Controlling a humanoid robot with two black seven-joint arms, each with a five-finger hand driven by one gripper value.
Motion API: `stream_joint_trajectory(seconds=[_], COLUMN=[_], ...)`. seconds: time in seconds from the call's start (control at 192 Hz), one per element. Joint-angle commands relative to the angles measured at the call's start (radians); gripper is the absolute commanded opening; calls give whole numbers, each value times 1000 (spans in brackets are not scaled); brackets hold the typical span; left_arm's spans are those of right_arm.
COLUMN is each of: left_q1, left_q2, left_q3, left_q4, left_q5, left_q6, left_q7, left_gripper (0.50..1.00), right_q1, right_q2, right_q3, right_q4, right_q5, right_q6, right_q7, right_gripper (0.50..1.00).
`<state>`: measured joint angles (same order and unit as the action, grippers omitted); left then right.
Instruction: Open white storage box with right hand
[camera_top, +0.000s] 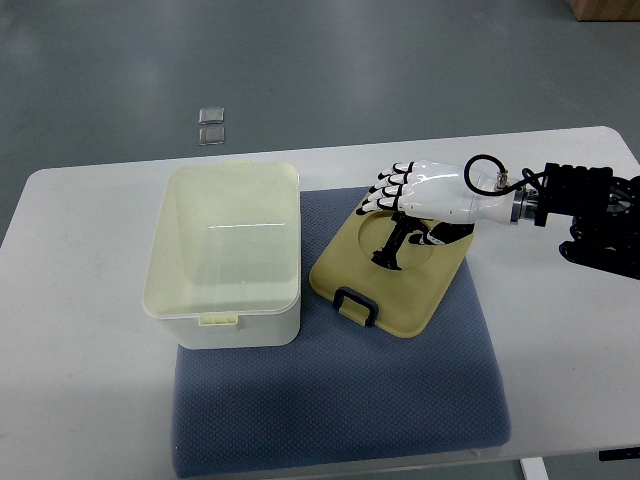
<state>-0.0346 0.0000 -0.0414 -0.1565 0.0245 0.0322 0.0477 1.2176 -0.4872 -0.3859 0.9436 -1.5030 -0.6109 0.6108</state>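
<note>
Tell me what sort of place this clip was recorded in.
Probably a lab or test room: a plain white table on a bare grey floor, with a blue mat staged under the white storage box.

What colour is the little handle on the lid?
Black, on the pale yellow lid; the handle shows clearly in the top view.

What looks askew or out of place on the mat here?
Only the lid stands out: it lies off the white storage box, rotated at an angle on the blue mat, with the right hand over its far edge. Nothing looks spilled or damaged.
</note>
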Motion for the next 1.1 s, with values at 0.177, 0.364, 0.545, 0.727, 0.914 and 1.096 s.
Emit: stream_joint_trajectory(seconds=[0.177, 0.364, 0.545, 0.727, 0.914, 1.096], left_q1=[1, -1, 1, -1, 1, 1], left_q2=[0, 0, 0, 0, 0, 0], left_q3=[0, 0, 0, 0, 0, 0], left_q4=[0, 0, 0, 0, 0, 0], left_q5=[0, 0, 0, 0, 0, 0], left_q6=[0, 0, 0, 0, 0, 0], left_q7=[0, 0, 0, 0, 0, 0], left_gripper=[1000, 1000, 1000, 1000, 1000, 1000], right_q1=[83, 86, 42, -52, -176, -262], right_q2=[-25, -45, -22, 50, 101, 148], right_q3=[21, 320, 628, 794, 857, 863], right_q4=[0, 6, 6, -5, -5, -12], right_q5=[20, 113, 422, 783, 1037, 1257], right_q6=[0, 221, 576, 652, 645, 643], right_q7=[0, 0, 0, -161, -292, -390], right_gripper=[891, 891, 891, 891, 893, 895])
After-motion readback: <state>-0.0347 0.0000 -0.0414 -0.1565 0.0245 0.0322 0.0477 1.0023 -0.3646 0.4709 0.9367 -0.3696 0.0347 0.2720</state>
